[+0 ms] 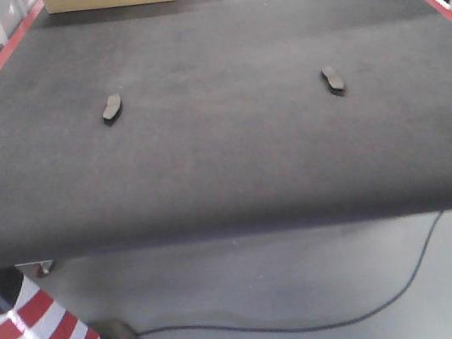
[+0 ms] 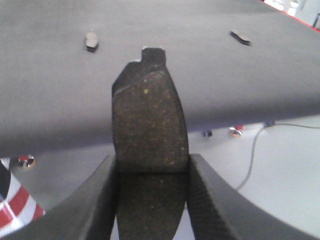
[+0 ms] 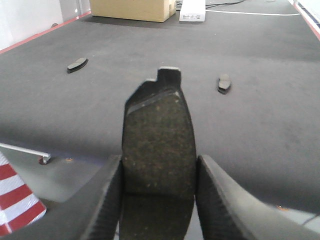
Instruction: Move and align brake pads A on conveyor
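Two brake pads lie flat on the black conveyor (image 1: 225, 161), well apart: one on the left (image 1: 111, 108), one on the right (image 1: 333, 80). The left gripper (image 2: 150, 200) is closed on a third pad (image 2: 147, 120), held upright between its fingers. The right gripper (image 3: 159, 200) clamps a fourth pad (image 3: 159, 135) likewise.

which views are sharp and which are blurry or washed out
Front view: evenly lit and soft, the two pads on the belt, left and right, small with little detail. Left wrist view: held pad crisp, belt pale and hazy, far pads blurred. Right wrist view: held pad clear, background fairly sharp, glare at the top right edge.
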